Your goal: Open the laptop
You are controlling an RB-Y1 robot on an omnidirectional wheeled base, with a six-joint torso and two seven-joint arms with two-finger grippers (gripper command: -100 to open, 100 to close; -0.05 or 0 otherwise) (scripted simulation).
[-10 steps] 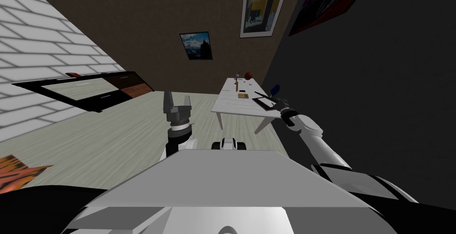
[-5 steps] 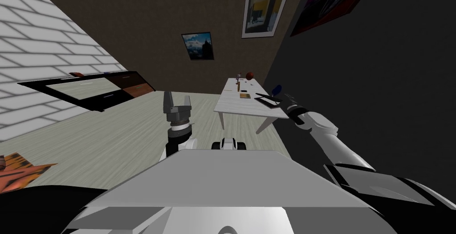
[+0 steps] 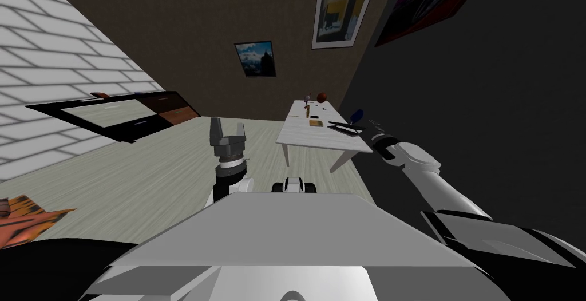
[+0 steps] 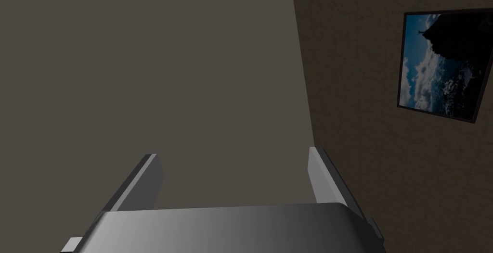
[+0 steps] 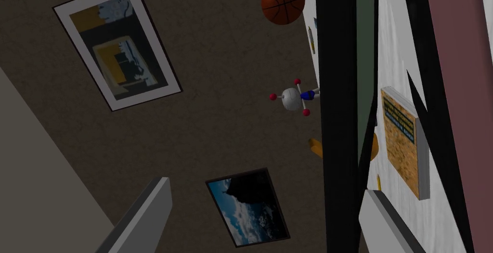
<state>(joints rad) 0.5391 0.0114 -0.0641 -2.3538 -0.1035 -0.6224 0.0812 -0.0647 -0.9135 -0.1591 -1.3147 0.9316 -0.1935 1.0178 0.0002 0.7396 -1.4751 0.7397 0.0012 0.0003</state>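
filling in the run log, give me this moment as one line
step: reaching | right tool: open, at laptop edge | laptop: on white table | left tool: open, raised

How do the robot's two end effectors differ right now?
The left end effector, two thin grey blade-like fingers on a dark box, hovers over the pale plank floor; the right end effector reaches out to the white rectangular table. The left is far from the thin black laptop; the right points at its edge. Both are open.
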